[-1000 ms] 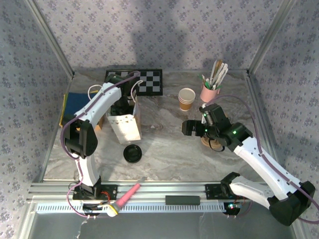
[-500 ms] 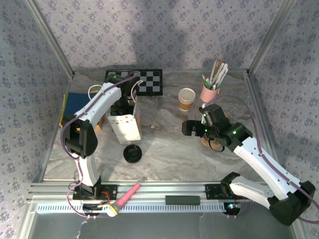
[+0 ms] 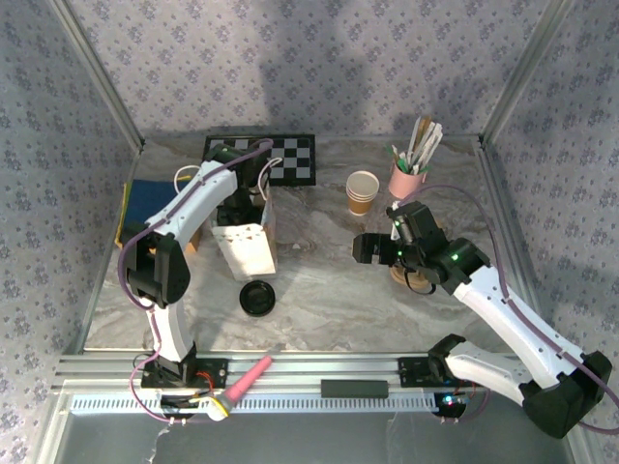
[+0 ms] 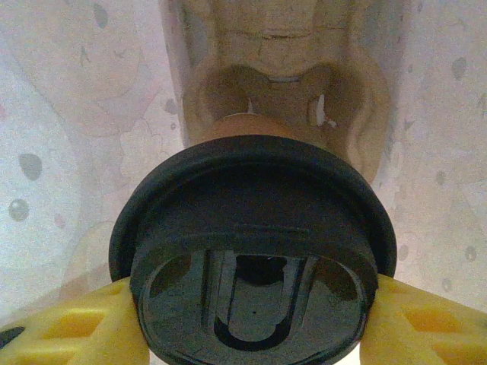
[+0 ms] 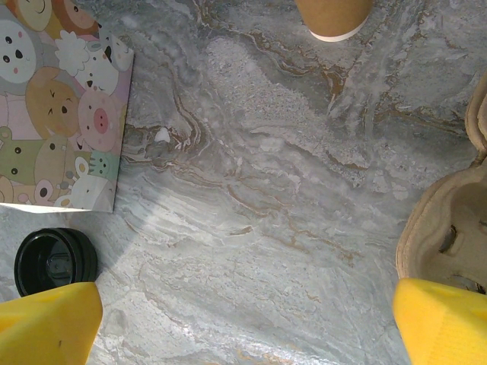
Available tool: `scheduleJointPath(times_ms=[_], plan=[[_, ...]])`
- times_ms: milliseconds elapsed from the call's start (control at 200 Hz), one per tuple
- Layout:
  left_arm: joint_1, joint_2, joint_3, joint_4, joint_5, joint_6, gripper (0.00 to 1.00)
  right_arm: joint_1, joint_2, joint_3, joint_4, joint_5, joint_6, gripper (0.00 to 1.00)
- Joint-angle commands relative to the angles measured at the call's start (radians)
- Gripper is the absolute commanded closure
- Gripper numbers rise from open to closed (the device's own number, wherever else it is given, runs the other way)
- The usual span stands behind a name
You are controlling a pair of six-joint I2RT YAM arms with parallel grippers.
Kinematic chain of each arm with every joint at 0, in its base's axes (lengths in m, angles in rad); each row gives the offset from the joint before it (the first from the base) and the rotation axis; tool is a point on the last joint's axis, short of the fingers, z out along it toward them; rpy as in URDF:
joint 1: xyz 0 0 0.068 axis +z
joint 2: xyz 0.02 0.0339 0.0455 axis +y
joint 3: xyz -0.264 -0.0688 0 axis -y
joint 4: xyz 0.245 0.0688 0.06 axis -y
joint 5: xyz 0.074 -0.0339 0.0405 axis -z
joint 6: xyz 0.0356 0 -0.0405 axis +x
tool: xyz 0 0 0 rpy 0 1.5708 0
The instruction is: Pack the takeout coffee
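**Step in hand, as judged:** setting the coffee cup [image 4: 251,125] into the paper bag [image 3: 244,246], which stands left of centre on the desk [image 3: 329,290]. The left jaws are clenched on the cup's black lid [image 4: 251,198], and the cup hangs between the bag walls. The descent is best made straight and clear of the walls, with the base seated flat before release, because a hold on the lid alone may slip. The right jaws are spread and empty. No writing is legible; the bag bears cartoon animal faces.
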Motion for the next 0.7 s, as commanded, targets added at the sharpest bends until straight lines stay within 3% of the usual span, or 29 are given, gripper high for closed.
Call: scheduleJointPath(times_ms=[0, 695], plan=[[-0.010, 0.003, 0.026, 0.006, 0.037, 0.016, 0.42, 0.008, -0.001, 0.018, -0.007, 0.019, 0.008, 0.00], [-0.022, 0.011, 0.038, 0.021, 0.050, 0.019, 0.42, 0.011, 0.004, 0.019, -0.010, 0.021, 0.013, 0.00]])
